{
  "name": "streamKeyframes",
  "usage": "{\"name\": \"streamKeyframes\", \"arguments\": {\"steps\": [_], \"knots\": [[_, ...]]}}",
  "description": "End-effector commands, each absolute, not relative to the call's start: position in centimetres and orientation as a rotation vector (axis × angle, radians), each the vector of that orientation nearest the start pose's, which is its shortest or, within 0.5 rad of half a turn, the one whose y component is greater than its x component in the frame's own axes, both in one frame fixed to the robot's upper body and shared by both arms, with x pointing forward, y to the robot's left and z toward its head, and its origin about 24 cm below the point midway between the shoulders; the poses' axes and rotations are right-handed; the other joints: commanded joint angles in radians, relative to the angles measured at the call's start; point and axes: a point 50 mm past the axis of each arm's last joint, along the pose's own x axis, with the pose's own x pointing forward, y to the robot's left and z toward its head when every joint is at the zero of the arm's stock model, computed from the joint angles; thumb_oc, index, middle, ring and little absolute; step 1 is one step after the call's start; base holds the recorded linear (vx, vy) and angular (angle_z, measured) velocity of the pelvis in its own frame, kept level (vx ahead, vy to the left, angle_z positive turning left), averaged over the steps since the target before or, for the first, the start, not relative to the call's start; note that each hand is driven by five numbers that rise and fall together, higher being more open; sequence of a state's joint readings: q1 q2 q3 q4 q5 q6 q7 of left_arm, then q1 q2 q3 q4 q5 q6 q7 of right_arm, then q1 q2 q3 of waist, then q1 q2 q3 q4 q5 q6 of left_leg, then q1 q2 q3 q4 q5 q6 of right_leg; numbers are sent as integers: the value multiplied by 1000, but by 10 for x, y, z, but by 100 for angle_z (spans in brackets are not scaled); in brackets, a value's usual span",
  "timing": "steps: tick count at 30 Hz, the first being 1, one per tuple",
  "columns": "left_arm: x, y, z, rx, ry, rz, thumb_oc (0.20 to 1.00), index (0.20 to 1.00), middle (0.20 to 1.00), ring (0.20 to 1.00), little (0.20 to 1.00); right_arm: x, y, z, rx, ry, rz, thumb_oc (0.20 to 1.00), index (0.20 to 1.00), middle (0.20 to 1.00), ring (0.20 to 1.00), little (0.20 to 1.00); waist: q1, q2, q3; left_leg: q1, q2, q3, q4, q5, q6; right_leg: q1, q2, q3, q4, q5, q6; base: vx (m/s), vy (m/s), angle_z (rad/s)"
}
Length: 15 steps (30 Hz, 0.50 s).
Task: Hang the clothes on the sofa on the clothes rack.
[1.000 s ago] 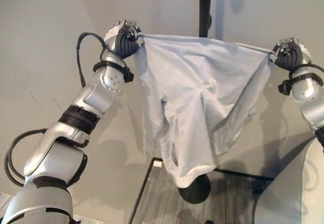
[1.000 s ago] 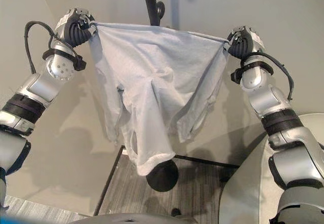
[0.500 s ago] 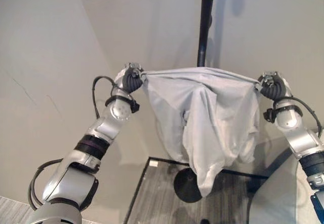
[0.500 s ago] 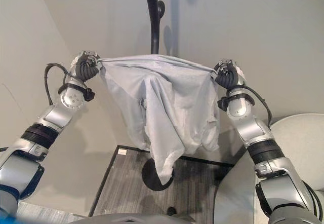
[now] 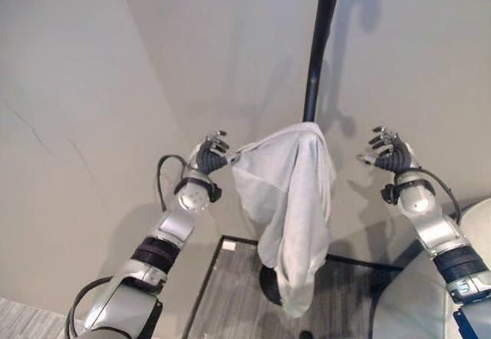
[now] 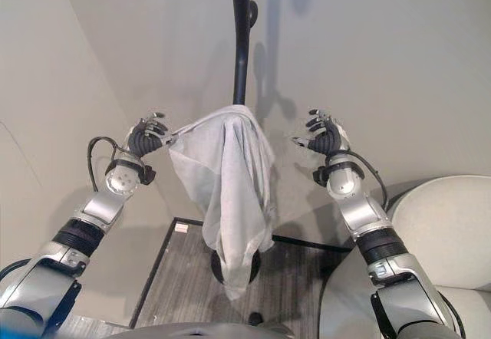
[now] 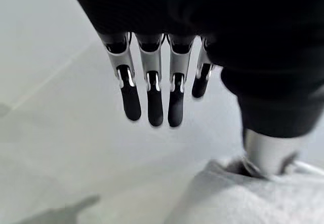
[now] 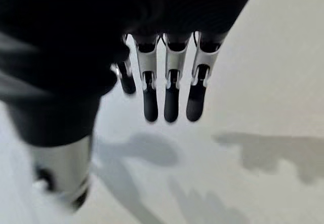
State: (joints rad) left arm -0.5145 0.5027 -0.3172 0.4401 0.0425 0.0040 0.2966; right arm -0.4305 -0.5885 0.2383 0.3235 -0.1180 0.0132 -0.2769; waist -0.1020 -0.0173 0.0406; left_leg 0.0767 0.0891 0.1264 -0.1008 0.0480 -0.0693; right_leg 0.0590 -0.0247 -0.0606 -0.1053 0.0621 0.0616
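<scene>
A pale grey garment (image 5: pixel 291 193) hangs bunched from the black clothes rack pole (image 5: pixel 318 47) and reaches down to the rack's round base (image 6: pixel 217 266). To its left my left hand (image 5: pixel 207 157) is open with its fingers (image 7: pixel 152 102) half curled. One corner of the cloth (image 7: pixel 238 198) still stretches to this hand and lies against its thumb (image 7: pixel 266 150). On the other side of the pole my right hand (image 6: pixel 326 136) is open with spread fingers (image 8: pixel 169 97). It is apart from the garment and holds nothing.
The rack stands in a corner of plain pale walls. A knob-shaped hook (image 6: pixel 252 13) sticks out higher up the pole. A pale rounded seat (image 6: pixel 437 224) fills the lower right. Dark wood-patterned floor (image 6: pixel 176 278) lies under the rack.
Both hands have opened and let go of the garment's top edge. The cloth was stretched wide between them; now it hangs bunched on the pole. The right hand has come away from it.
</scene>
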Motion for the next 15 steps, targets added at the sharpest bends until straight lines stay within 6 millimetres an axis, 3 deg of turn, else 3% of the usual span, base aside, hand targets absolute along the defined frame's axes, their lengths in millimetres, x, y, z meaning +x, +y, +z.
{"name": "streamKeyframes", "arguments": {"steps": [1, 9, 15], "knots": [[355, 202, 127, 589, -198, 125, 1000, 1000, 1000, 1000, 1000, 328, -234, 128, -660, -245, -221, 1000, 1000, 1000, 1000, 1000, 34, -38, -45, 95, 29, 24, 13, -133, -18, -11, -142, -38, 18, -13, 132, 0, 0, 0], [350, 209, 118, 336, -146, 112, 1000, 1000, 1000, 1000, 1000, 320, -241, 136, -410, -291, -252, 1000, 1000, 1000, 1000, 1000, 32, -33, -52, 108, 31, 25, 13, -137, -21, 5, -144, -44, 18, -19, 130, 0, 0, 0], [334, 237, 126, 113, -200, 180, 1000, 1000, 1000, 1000, 1000, 301, -259, 160, -237, -428, -309, 1000, 1000, 1000, 1000, 1000, 33, -27, -55, 114, 37, 22, 13, -137, -28, 17, -142, -50, 18, -25, 127, 4, -4, 1]]}}
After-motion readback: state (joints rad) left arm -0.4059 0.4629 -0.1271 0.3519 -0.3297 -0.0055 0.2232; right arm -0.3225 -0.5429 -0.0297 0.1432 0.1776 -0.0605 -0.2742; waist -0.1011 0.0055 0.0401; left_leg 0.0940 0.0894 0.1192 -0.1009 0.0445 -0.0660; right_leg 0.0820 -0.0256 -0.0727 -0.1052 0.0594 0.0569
